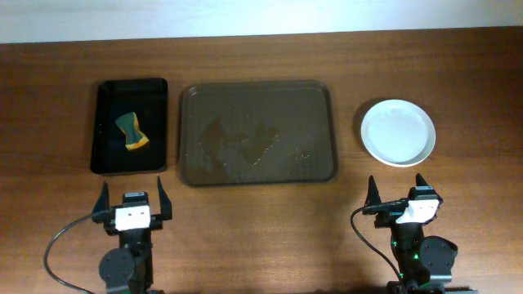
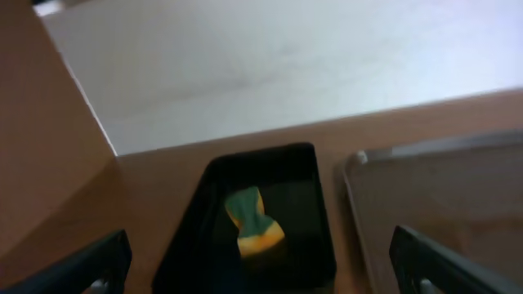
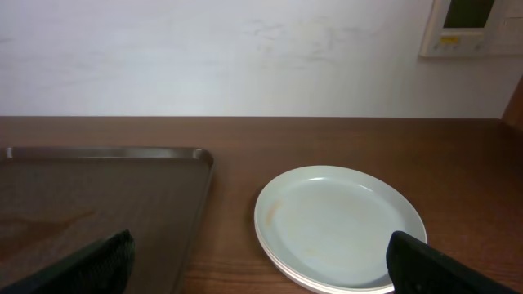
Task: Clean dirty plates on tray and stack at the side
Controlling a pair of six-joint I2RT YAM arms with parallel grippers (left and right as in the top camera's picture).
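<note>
Plates (image 1: 398,131) stacked right of tray (image 1: 245,102); wall panel (image 3: 470,24) writing unreadable.

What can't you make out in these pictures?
- Plates: overhead shows only the top one; the right wrist view cuts the stack's front at its bottom edge, so the count is unsure.
- Sponge: blurred in the left wrist view, small overhead.
- Tray: cut off in both wrist views.
- Wall panel: cropped, unreadable.

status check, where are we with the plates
Left gripper and right gripper open, empty. Plates stacked right of tray, none on it. Nothing blocking either arm.
</note>
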